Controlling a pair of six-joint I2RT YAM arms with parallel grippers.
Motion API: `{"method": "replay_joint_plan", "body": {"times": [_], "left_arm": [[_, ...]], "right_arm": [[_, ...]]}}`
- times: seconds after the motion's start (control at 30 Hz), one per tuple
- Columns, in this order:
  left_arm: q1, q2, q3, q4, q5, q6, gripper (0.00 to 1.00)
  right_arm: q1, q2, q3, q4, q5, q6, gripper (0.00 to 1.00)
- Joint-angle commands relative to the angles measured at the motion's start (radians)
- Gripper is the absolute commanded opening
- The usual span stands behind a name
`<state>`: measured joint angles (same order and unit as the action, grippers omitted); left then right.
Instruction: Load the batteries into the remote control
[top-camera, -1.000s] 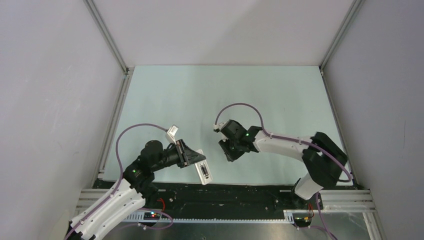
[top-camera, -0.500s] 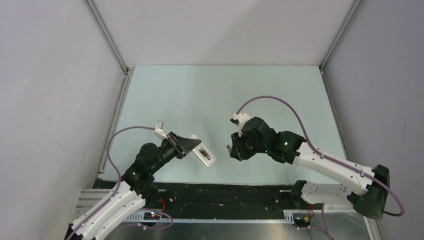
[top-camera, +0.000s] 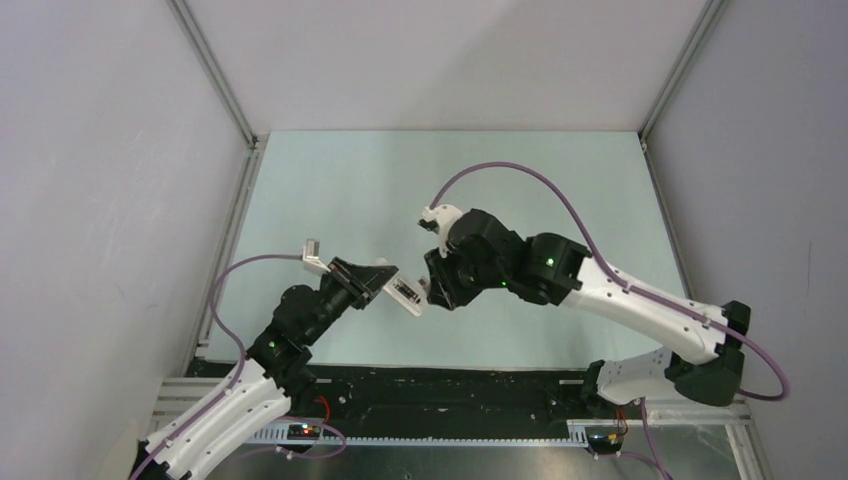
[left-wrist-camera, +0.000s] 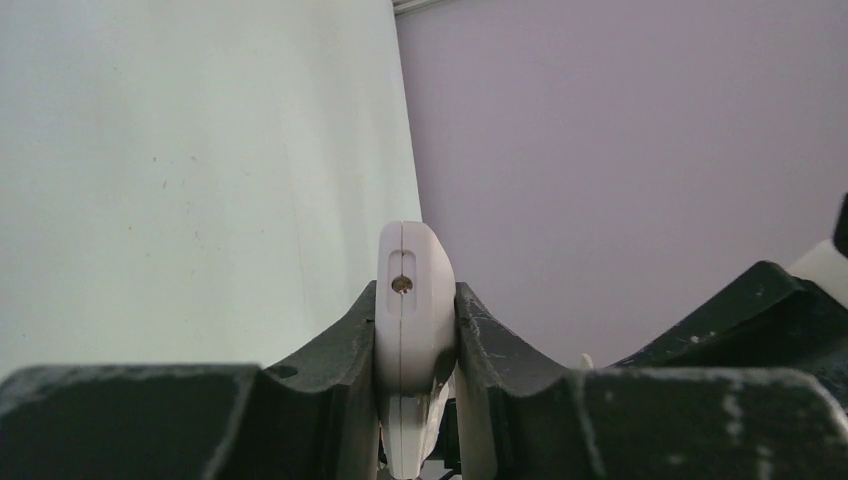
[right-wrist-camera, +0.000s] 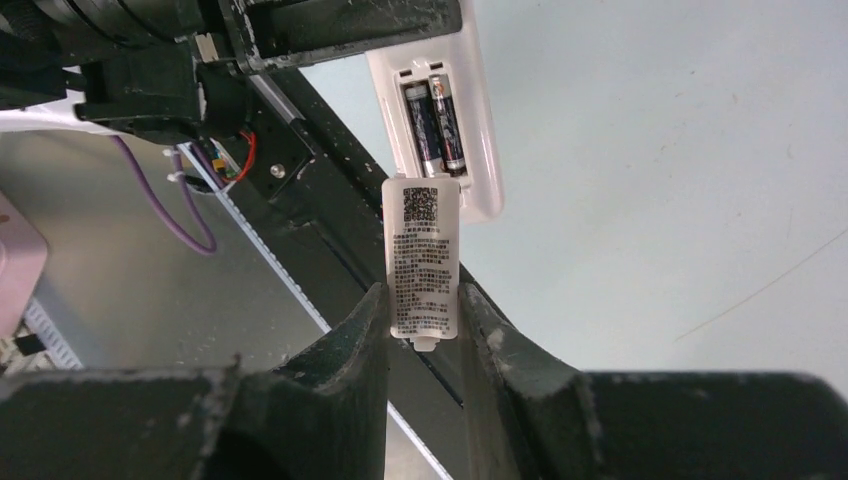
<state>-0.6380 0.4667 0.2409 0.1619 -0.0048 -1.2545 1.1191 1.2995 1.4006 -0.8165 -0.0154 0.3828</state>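
Visible from above: batteries (right-wrist-camera: 437, 125), side by side in the recess of the remote control (right-wrist-camera: 485, 150). Left gripper (left-wrist-camera: 415, 330) clamped on that remote control, aloft; right gripper (right-wrist-camera: 425, 315) clamped on cover plate (right-wrist-camera: 425, 270) at recess end.

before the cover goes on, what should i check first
1. Both batteries seated in the remote: ok.
2. Polarity of the batteries: cannot tell.
3. Grip of left gripper on remote: ok, shut on it.
4. Grip of right gripper on cover: ok, shut on it.
5. Front edge of cover just short of the batteries: ok.
6. Tilt of cover against the remote's back: cannot tell.
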Motion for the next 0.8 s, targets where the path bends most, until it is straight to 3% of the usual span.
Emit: {"method": "replay_joint_plan", "body": {"times": [0.0, 0.23, 0.77], "left_arm": [[0.007, 0.018, 0.002, 0.077, -0.003, -0.026, 0.06], [0.006, 0.007, -0.003, 0.096, -0.007, -0.054, 0.07], [0.006, 0.016, -0.03, 0.122, 0.029, -0.101, 0.06]], "right_arm": [[0.009, 0.083, 0.144, -0.147, 0.029, -0.098, 0.17], [0.01, 0.206, 0.258, -0.249, 0.045, -0.134, 0.16], [0.045, 0.315, 0.387, -0.251, 0.114, -0.158, 0.15]]}}
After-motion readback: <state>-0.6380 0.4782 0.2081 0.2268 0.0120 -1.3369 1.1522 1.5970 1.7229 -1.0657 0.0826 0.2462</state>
